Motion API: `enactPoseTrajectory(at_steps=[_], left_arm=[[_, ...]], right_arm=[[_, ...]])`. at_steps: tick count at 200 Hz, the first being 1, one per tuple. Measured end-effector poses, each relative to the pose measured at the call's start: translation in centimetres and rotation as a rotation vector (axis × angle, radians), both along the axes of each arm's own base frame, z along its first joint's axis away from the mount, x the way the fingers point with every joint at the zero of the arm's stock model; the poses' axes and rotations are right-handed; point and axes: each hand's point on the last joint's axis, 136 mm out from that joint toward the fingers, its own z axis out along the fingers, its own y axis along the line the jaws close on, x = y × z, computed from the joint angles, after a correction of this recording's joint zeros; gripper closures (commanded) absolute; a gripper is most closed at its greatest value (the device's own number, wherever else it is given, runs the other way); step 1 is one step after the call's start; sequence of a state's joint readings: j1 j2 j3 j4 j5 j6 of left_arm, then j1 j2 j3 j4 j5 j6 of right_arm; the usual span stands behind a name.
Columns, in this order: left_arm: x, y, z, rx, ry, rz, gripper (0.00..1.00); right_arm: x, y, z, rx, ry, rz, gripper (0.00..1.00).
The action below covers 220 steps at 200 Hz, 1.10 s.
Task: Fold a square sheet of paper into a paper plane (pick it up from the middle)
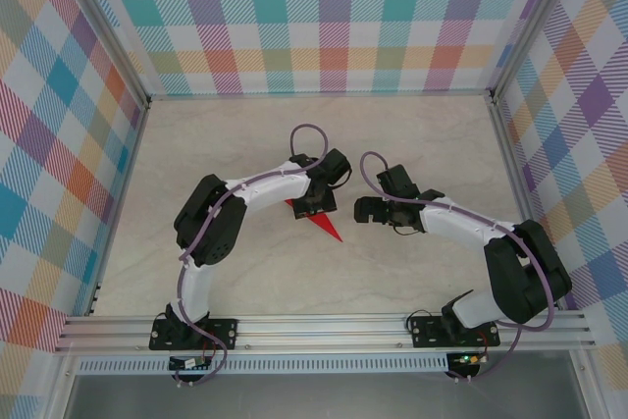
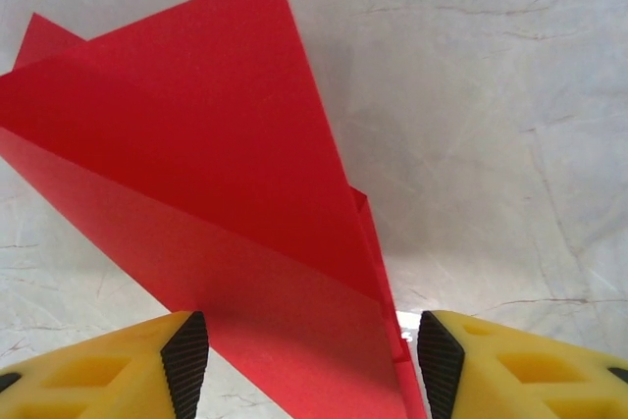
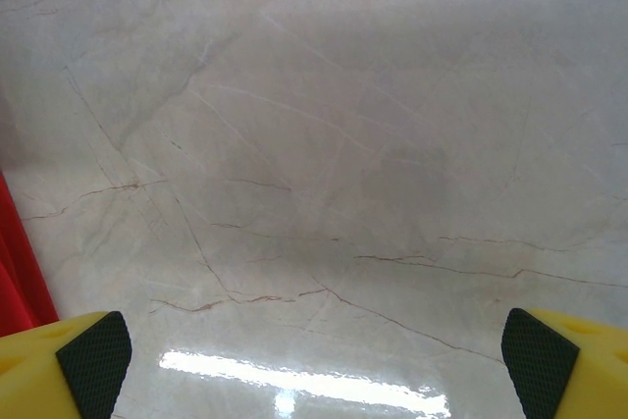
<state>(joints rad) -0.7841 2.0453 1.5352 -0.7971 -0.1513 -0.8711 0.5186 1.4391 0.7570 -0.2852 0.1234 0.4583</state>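
Top external: your paper plane [image 1: 329, 231] (red, already folded to a point) lies flat on the counter [image 1: 412, 134].
Left claw [image 1: 312, 211]: directly over the plane's middle, jaws about half apart, one pad on either side of the folded layers [image 2: 216, 164]; you have no visible grip on it.
Right claw [image 1: 361, 211]: just right of the plane, jaws spread wide and holding nothing, with bare counter beneath.
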Motion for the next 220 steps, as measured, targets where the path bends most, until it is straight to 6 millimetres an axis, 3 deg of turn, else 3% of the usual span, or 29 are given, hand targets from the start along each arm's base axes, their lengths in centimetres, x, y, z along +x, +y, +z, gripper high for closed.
enactPoseTrajectory(at_steps=[65,90,149,177,201,220], left_arm=[[-1.4,1.6,0.7,0.009,0.003,0.018,0.51],[-1.5,1.6,1.5,-0.013,-0.016,0.029,0.63],[-1.5,1.7,1.1,-0.016,-0.017,0.035,0.92],[-1.4,1.6,1.2,-0.02,-0.025,0.031,0.97],[-1.2,1.6,2.8,-0.04,-0.059,0.012,0.98],[-1.0,1.3,5.8,-0.093,-0.123,-0.033,0.98]], right_arm=[[0.0,0.0,0.0,0.001,0.001,-0.004,0.0],[0.0,0.0,0.0,0.002,0.001,-0.004,0.0],[0.0,0.1,-0.2,0.01,0.011,0.0,0.0],[0.0,0.2,-0.1,0.027,0.011,0.002,0.0],[-0.4,-0.1,0.4,0.05,-0.001,0.0,0.0],[-0.6,-0.5,1.7,0.08,-0.043,-0.006,0.0]])
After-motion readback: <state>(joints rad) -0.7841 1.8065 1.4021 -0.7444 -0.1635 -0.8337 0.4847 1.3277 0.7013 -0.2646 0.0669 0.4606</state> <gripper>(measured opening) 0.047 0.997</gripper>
